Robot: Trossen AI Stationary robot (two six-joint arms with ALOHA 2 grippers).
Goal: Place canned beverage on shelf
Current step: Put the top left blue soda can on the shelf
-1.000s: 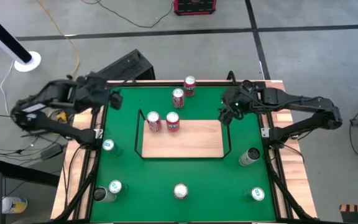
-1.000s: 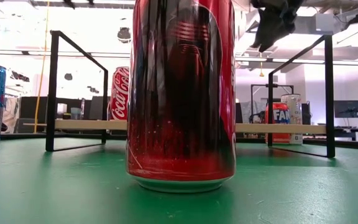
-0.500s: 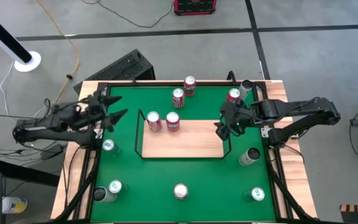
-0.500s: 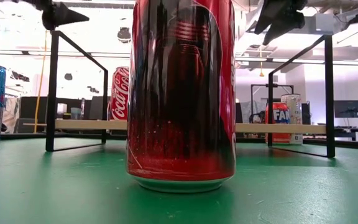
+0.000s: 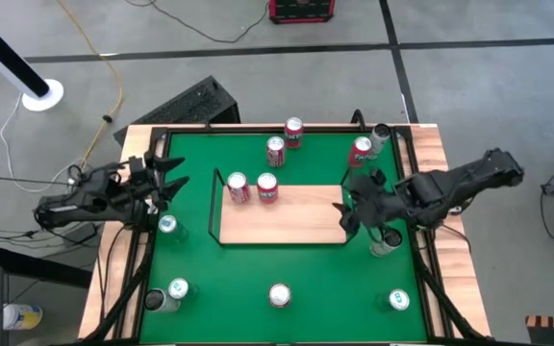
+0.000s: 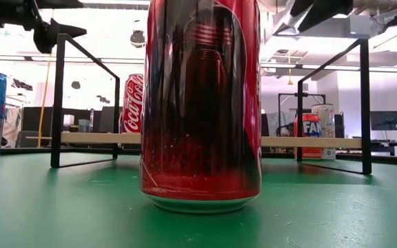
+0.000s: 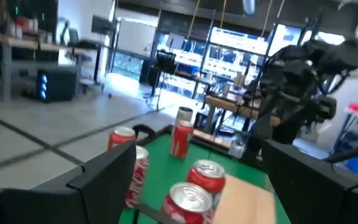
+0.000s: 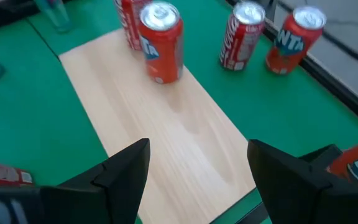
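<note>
**Both grippers open and empty, two cans on the shelf**

Right gripper (image 5: 351, 204) first: in the high view it sits right of centre, jaws spread with nothing between them, hovering over the right short end of the shelf (image 5: 296, 216). Its wrist view looks down past two dark fingers (image 8: 123, 171) onto the bare light-wood board (image 8: 160, 130), and there's an orange-red can (image 8: 161, 42) standing upright on the far part of that board, well apart from the fingertips. Just below and right of this gripper in the high view, a silver can (image 5: 387, 243) stands on the green table (image 5: 306, 279), partly under the arm.

Over on the left of the high view, the left gripper (image 5: 173, 179) is also wide open and holding nothing, poised at the table's left edge, near the shelf's left wire rail but clear of it. Its wrist view peers between its own fingers (image 7: 104, 171) at the two red cans on the shelf (image 7: 194, 190).

Those two red cans (image 5: 253, 187) stand side by side in the shelf's upper-left corner. Above the shelf, two more red cans (image 5: 284, 140) wait on the green. Another red can (image 5: 361, 148) stands at upper right, near the table's corner. Silver-topped cans dot the lower table, one at bottom centre (image 5: 278, 295); in the low view a big red can (image 6: 200, 103) fills the middle of the frame.
</note>
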